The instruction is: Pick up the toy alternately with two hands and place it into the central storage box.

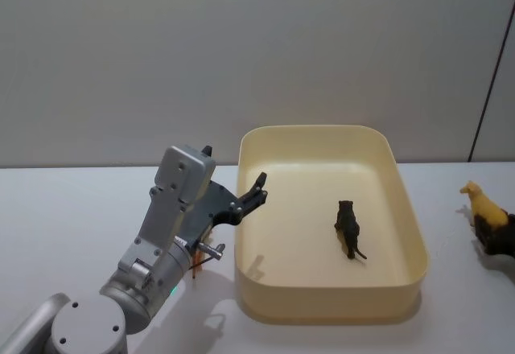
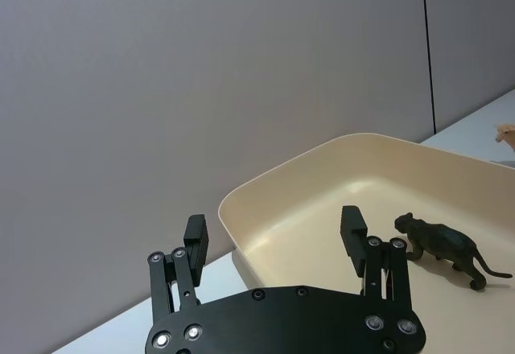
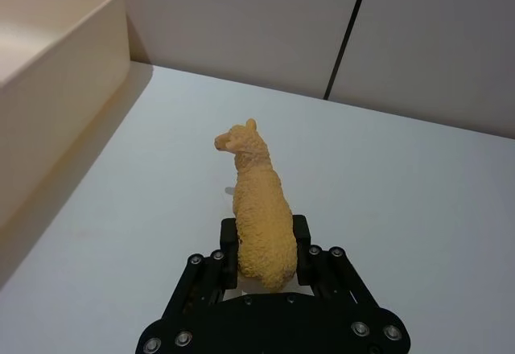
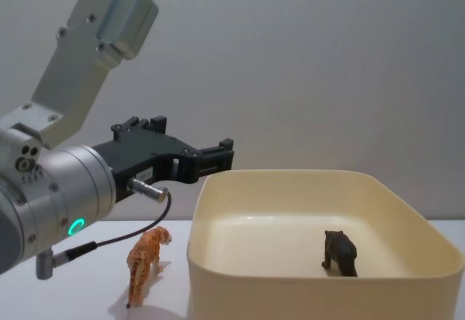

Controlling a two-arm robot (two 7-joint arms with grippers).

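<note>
We see the black two-fingered left gripper [image 2: 273, 225] hanging at the left rim of the large cream-yellow rectangular plastic tub [image 1: 322, 302]. Its fingers are spread wide and hold nothing, and one fingertip is above the rim. Inside the tub a small dark plastic panther toy [image 1: 348, 229] stands upright, apart from this gripper. Under the left arm, just beside the tub's left wall, a small orange striped tiger toy [image 4: 145, 262] stands on the white table [image 1: 64, 209]. On the right of the tub, apart from it, the black right gripper [image 3: 265, 233] pinches a woolly yellow plastic llama toy [image 3: 257, 193] at its body. We cannot tell if its feet touch the table.
</note>
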